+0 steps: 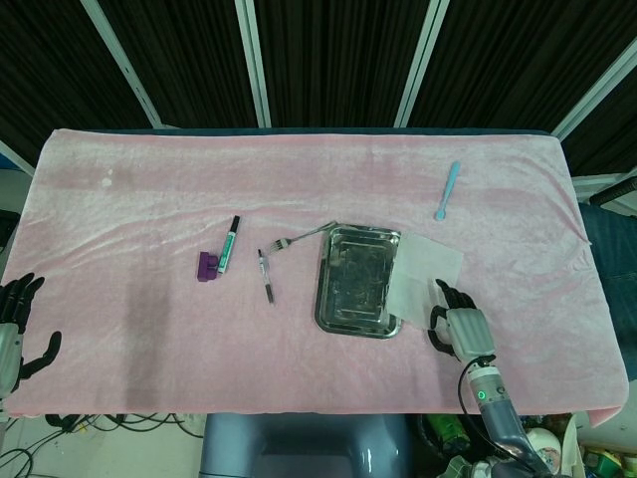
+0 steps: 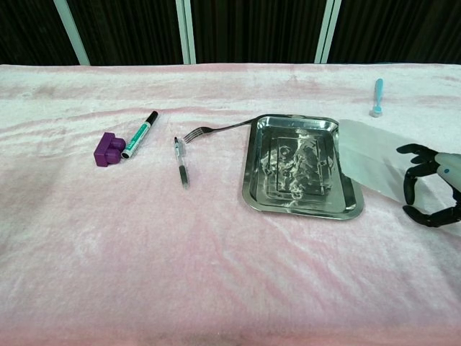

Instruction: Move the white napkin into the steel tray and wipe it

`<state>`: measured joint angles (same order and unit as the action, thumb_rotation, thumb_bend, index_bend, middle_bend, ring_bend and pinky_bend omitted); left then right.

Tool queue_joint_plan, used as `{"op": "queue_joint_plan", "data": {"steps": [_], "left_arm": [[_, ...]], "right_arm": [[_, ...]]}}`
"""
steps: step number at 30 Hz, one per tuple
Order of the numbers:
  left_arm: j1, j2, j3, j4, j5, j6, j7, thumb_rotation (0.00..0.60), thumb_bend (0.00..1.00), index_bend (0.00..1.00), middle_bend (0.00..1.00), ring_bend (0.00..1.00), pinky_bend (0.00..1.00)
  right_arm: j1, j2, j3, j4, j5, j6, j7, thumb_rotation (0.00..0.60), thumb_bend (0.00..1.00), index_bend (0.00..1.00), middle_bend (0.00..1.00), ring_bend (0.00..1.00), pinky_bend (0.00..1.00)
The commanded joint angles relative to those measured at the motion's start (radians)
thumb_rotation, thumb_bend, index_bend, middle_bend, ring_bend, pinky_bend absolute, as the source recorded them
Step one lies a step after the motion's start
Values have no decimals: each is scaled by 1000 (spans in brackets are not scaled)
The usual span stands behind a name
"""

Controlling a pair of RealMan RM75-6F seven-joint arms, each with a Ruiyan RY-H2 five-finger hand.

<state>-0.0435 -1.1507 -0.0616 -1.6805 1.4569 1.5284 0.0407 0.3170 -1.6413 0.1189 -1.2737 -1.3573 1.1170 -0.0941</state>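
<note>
- Head view: right hand (image 1: 457, 329) sits at near edge of the pink surface (image 1: 149, 199), fingers curved, holding the near right part of the white napkin (image 1: 426, 271). Thumb and index finger pinch the sheet's near edge.
- Napkin lies skewed, just ahead of the hand and to its left; its left edge overlaps the right rim of the steel tray (image 1: 353, 284). Most of the sheet is on the cloth beside the tray, not inside.
- Chest view: same hand (image 2: 431, 189) enters from the right edge, dark fingers (image 2: 412, 189) bent down over the napkin's (image 2: 371, 158) near corner.
- Tray (image 2: 288, 205) is left of the hand, streaky inside.
- Farther left of the hand, past the tray: fork (image 1: 304, 237) w/ handle touching the tray's far left corner, pen (image 1: 266, 276), green marker (image 1: 231, 244), purple block (image 1: 206, 266) touching the marker.
- Blue tool (image 1: 447, 190) lies well ahead of the hand, apart from the napkin.
- Left hand (image 1: 15, 329) at far left edge of head view, fingers apart, holding nothing.
</note>
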Motion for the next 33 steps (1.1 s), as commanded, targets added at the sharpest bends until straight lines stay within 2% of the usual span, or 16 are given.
{"op": "queue_joint_plan", "data": {"steps": [1, 13, 18, 25, 33], "left_arm": [[0, 0, 0, 0, 0, -1, -1, 600, 407, 91, 29, 0, 0], [-1, 0, -1, -1, -4, -4, -1, 600, 407, 91, 30, 0, 0], [-1, 1, -1, -2, -5, -4, -3, 600, 407, 91, 30, 0, 0], [-2, 1, 0, -1, -3, -7, -1, 600, 407, 91, 30, 0, 0], [-2, 2, 0, -1, -4, -7, -1, 600, 407, 91, 30, 0, 0]], "right_arm": [[23, -3, 13, -35, 6, -7, -42, 600, 350, 661, 57, 126, 164], [82, 6, 35, -160, 21, -13, -207, 600, 350, 687, 59, 127, 165], [104, 14, 53, -257, 130, -40, -376, 600, 350, 688, 62, 127, 165], [138, -4, 77, -380, 309, -14, -604, 600, 350, 688, 62, 127, 165], [197, -53, 104, -451, 511, 32, -765, 600, 351, 689, 63, 126, 165]]}}
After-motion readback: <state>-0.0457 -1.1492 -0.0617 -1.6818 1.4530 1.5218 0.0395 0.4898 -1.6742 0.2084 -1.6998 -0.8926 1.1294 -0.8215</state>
